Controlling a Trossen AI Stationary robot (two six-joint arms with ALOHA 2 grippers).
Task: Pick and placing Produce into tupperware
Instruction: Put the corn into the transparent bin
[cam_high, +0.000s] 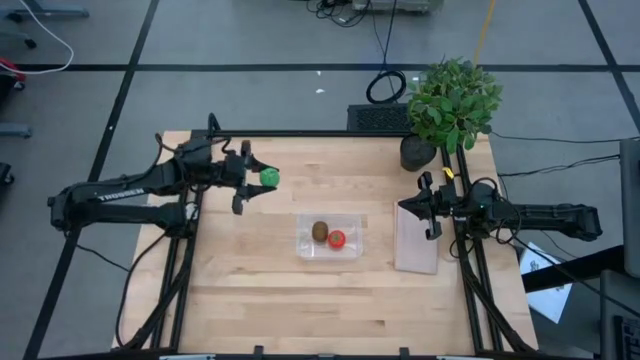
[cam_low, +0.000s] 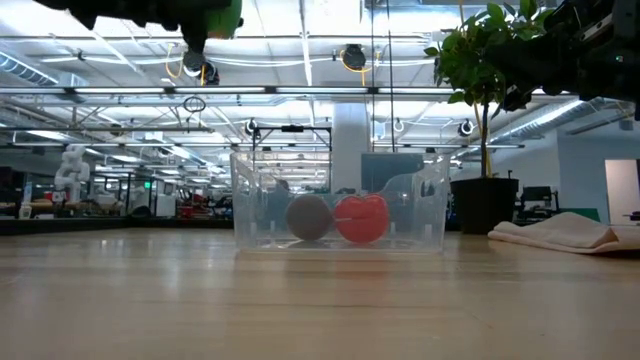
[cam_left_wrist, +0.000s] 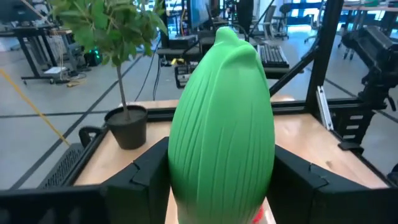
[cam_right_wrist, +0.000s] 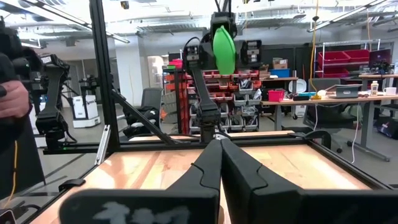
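The left gripper (cam_high: 258, 180), raised over the far left of the table, is clamped on the ribbed, bright green oblong piece (cam_high: 269, 177), so the last carry looks under way. Next it should travel right and nearer to the clear, shallow tupperware (cam_high: 348, 249) at mid-table, where the fuzzy brown ball (cam_high: 319, 231) and smooth red ball (cam_high: 337, 238) already sit. The right gripper (cam_high: 432, 205) waits right, fingers together, over the whitish panel (cam_high: 414, 252).

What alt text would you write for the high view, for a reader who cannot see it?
Seen from above, the left hand holds the green produce piece over the wooden table. The clear tupperware at the centre holds a brown ball and a red ball. The right hand waits beside a whitish panel.
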